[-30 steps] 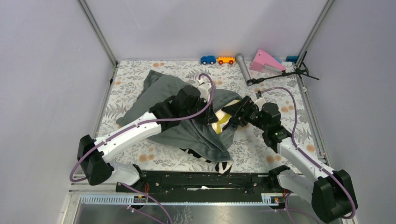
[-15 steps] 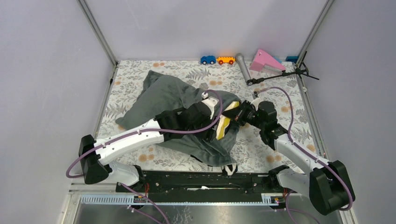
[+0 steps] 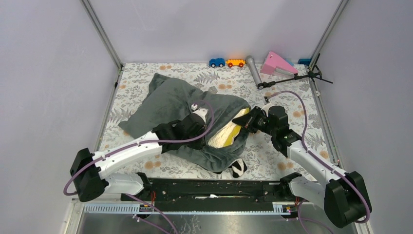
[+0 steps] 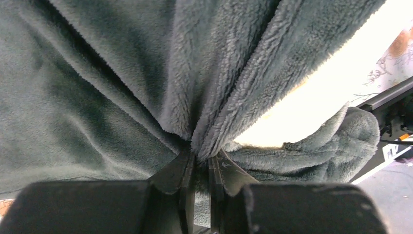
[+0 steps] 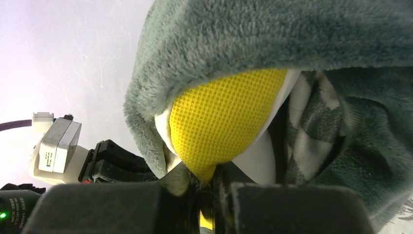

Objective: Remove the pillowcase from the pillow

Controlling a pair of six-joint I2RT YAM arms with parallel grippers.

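Mid-bench (image 3: 132,84), the left hand (image 4: 200,165) was clamped on a pillowcase (image 3: 170,97) fold and the right hand (image 5: 207,178) on the half-exposed pillow (image 3: 224,134)'s yellow corner, a slight pinch judged liable to slip under opposing pull.

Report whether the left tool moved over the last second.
Yes. The left tool, shut on the pillowcase, has shifted left in the top view, toward the table's left edge.
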